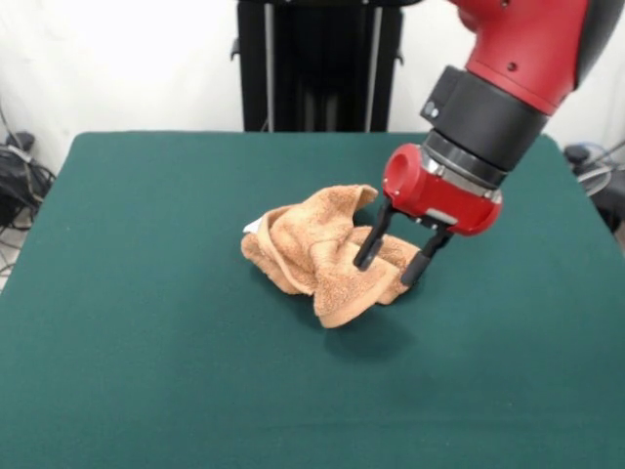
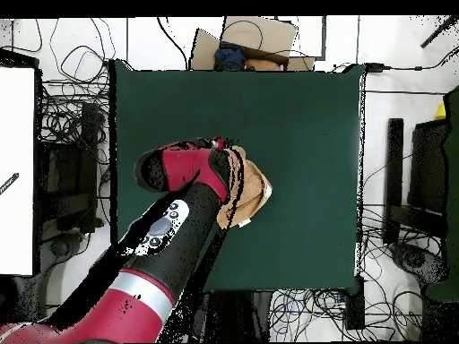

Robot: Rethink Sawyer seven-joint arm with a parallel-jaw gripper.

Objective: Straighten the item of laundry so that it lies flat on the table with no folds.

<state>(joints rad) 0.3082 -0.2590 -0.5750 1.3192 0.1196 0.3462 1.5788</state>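
The item of laundry (image 1: 322, 249) is an orange-tan towel bunched into a crumpled heap near the middle of the table (image 1: 146, 322), with a small white tag at its left edge. My gripper (image 1: 387, 272) comes down over the heap's right side. Its two black fingers (image 1: 369, 244) stand apart, open, with nothing between them. In the overhead view the red wrist covers most of the towel (image 2: 257, 190), and only its right part shows on the green table (image 2: 305, 116).
The red and black arm (image 1: 488, 107) reaches in over the table's far right part. Cables and black equipment (image 2: 67, 152) lie on the floor around the table. A cardboard box (image 2: 251, 40) sits beyond one table edge.
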